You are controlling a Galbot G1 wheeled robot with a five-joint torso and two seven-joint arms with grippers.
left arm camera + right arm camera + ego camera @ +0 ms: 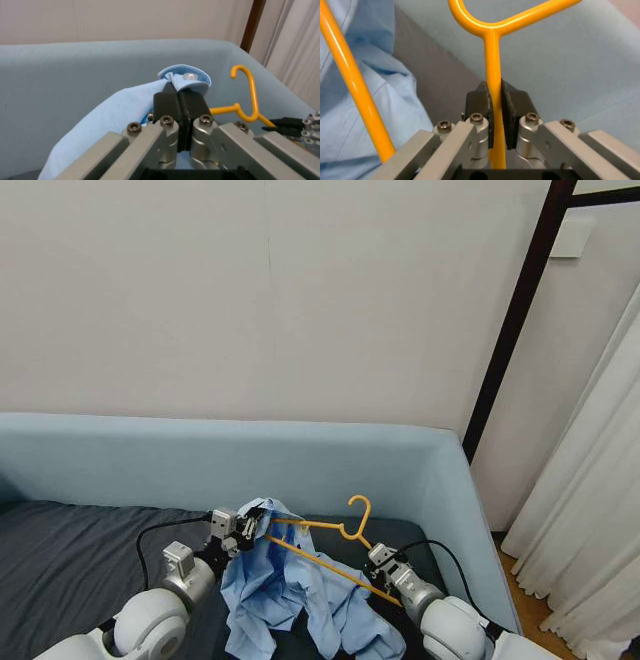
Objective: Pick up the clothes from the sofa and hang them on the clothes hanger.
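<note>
A light blue shirt (290, 595) hangs in folds over the dark sofa seat, draped on an orange hanger (320, 558). My left gripper (246, 527) is shut on the shirt's collar; in the left wrist view the collar (186, 78) bunches just above the closed fingertips (178, 99). My right gripper (382, 568) is shut on the hanger's bar near its hook (357, 515). The right wrist view has the orange bar (493, 71) clamped between the black pads (480, 101), with the shirt (370, 63) beside it.
The sofa has a pale blue backrest (200, 455) and right arm (460, 500), with a dark grey seat (70, 550). A dark door frame (510, 330) and a white curtain (590, 510) stand to the right. A bare wall rises behind.
</note>
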